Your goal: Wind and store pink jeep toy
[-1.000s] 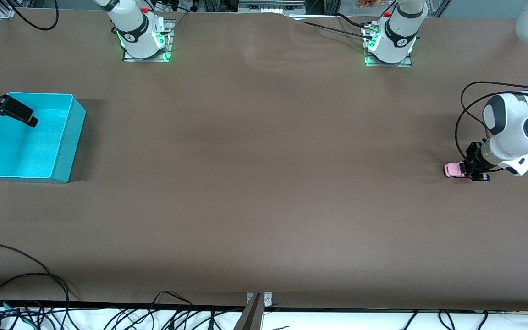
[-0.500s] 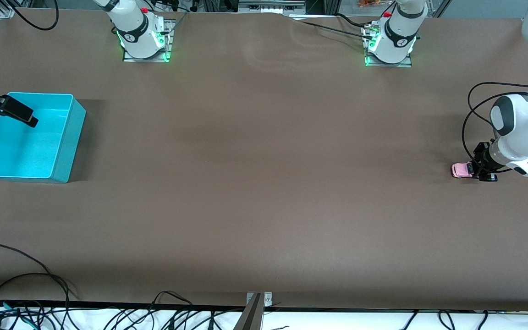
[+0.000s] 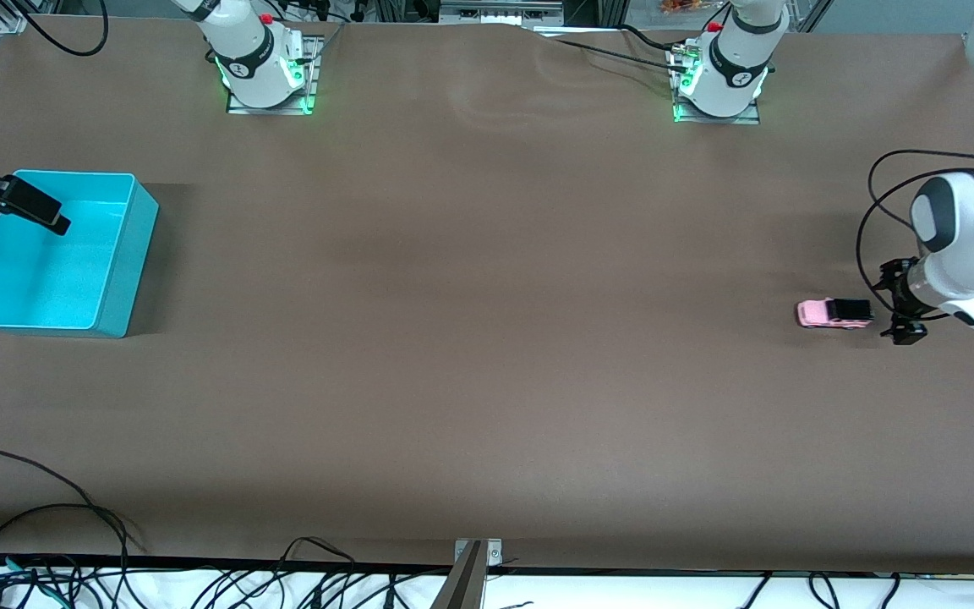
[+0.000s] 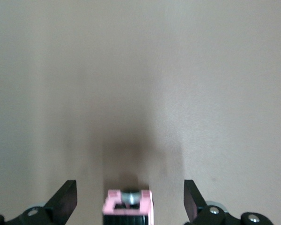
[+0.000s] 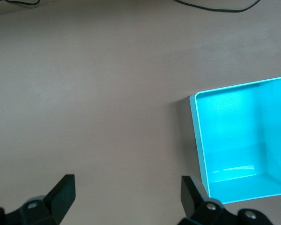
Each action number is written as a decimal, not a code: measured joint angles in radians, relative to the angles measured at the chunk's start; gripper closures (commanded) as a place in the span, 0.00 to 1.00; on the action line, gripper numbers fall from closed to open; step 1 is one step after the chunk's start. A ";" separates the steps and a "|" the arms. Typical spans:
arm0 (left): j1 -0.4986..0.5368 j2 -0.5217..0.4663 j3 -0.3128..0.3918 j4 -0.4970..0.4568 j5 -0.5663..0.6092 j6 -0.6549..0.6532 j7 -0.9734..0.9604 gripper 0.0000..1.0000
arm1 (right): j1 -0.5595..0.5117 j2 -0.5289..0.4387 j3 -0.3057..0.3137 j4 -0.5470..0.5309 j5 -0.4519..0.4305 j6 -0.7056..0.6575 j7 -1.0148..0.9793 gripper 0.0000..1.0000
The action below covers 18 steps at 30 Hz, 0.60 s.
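The pink jeep toy [image 3: 832, 313] stands free on the brown table near the left arm's end, black rear roof toward my left gripper. My left gripper [image 3: 893, 303] is low at the table just beside the jeep's rear, open and empty. In the left wrist view the jeep [image 4: 127, 207] sits between my open fingers [image 4: 65, 199], touching neither; the left gripper [image 4: 129, 186] holds nothing. My right gripper [image 3: 51, 220] waits open and empty over the table beside the turquoise bin [image 3: 128, 271] at the right arm's end. The right wrist view shows the bin [image 5: 196, 140] empty, with the right gripper [image 5: 126, 194] open.
The two arm bases [image 3: 263, 72] [image 3: 719, 80] stand along the table's edge farthest from the front camera. Loose black cables [image 3: 47, 524] lie along the table's nearest edge. A metal bracket [image 3: 474, 562] sits at the middle of that edge.
My left gripper, shut on the jeep, dragged it toward the left arm's end, then opened. The jeep now stands free, a little toward the right arm's end.
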 measured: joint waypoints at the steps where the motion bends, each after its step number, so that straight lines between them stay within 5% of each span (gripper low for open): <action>1: -0.004 -0.018 0.000 -0.001 0.000 -0.018 0.009 0.00 | 0.000 0.000 0.000 0.000 0.000 0.000 0.000 0.00; 18: -0.280 -0.335 0.076 0.008 -0.050 -0.327 0.252 0.00 | 0.000 0.000 0.000 0.000 0.000 0.000 0.000 0.00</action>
